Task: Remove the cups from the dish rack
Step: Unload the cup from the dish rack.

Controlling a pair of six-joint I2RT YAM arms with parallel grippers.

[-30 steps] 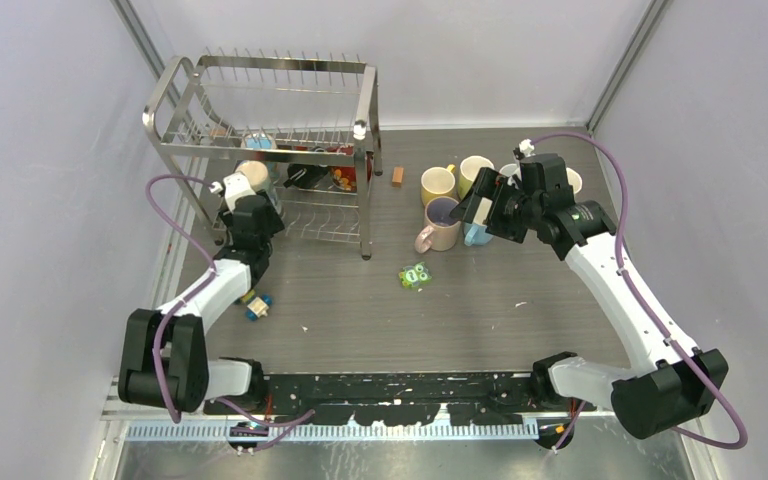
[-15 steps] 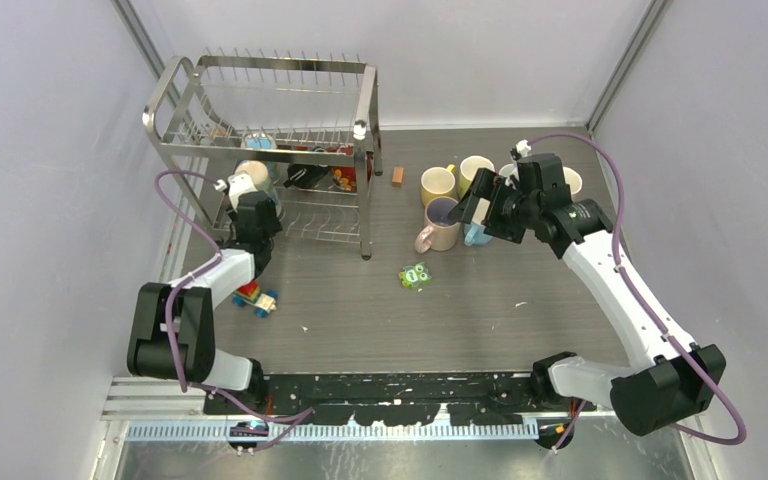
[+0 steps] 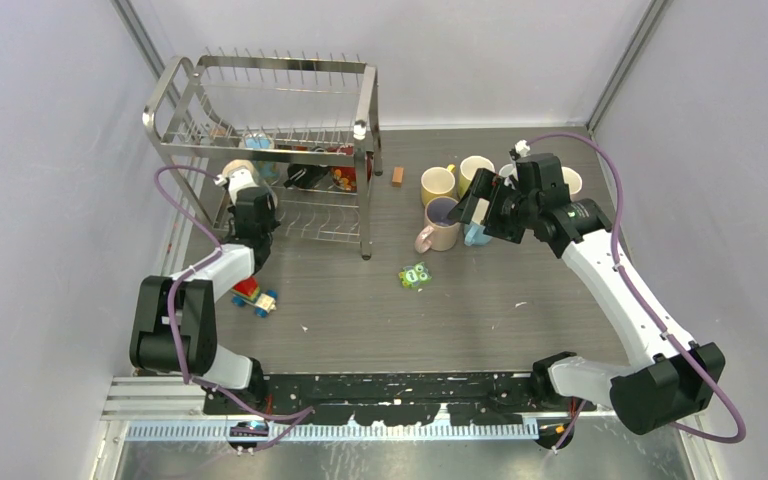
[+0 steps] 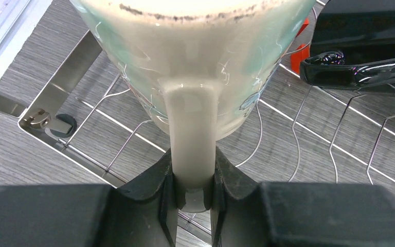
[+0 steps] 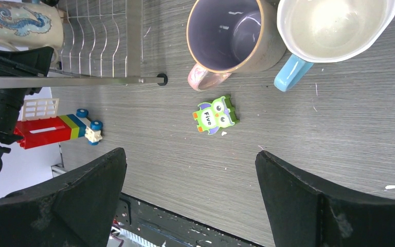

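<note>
Pale walls (image 3: 50,200), grey wood-grain table (image 3: 410,320).
Walls are enclosing the table on three sides; light is falling evenly.

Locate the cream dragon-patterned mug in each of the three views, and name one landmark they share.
Top external: the cream mug is at the left end of the dish rack, lower tier, at the left gripper.
Left wrist: mug top centre, handle clamped between the fingers.
Right wrist: mug top-left corner.
Shared landmark: the dish rack's wire floor.
</note>
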